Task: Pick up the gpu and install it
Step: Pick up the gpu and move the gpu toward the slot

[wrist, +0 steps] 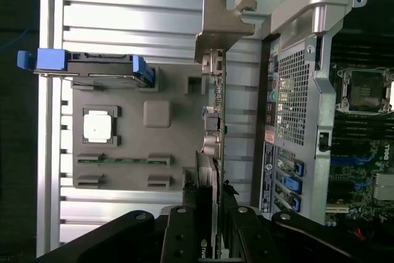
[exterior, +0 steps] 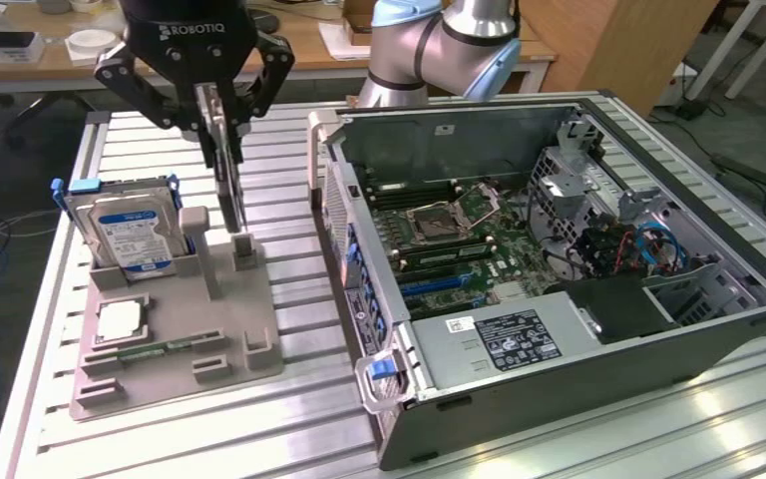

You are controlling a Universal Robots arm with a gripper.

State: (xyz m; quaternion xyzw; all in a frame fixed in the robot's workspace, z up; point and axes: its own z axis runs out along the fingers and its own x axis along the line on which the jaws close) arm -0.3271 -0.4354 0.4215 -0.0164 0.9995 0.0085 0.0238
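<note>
The gpu point(exterior: 230, 190) is clamped edge-on between the fingers of the gripper point(exterior: 219, 125); it is held upright, its lower end in the air, clear of the grey holder point(exterior: 171, 329). In the wrist view its silvery bracket point(wrist: 221, 26) is seen at the end far from the gripper; a hard drive point(exterior: 124, 230) is stood in the holder just beside; the open case point(exterior: 582, 364) is set toward the exterior view's right.

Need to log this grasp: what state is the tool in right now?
Tool: closed on the gpu, gripping the upright card by its upper edge.
</note>
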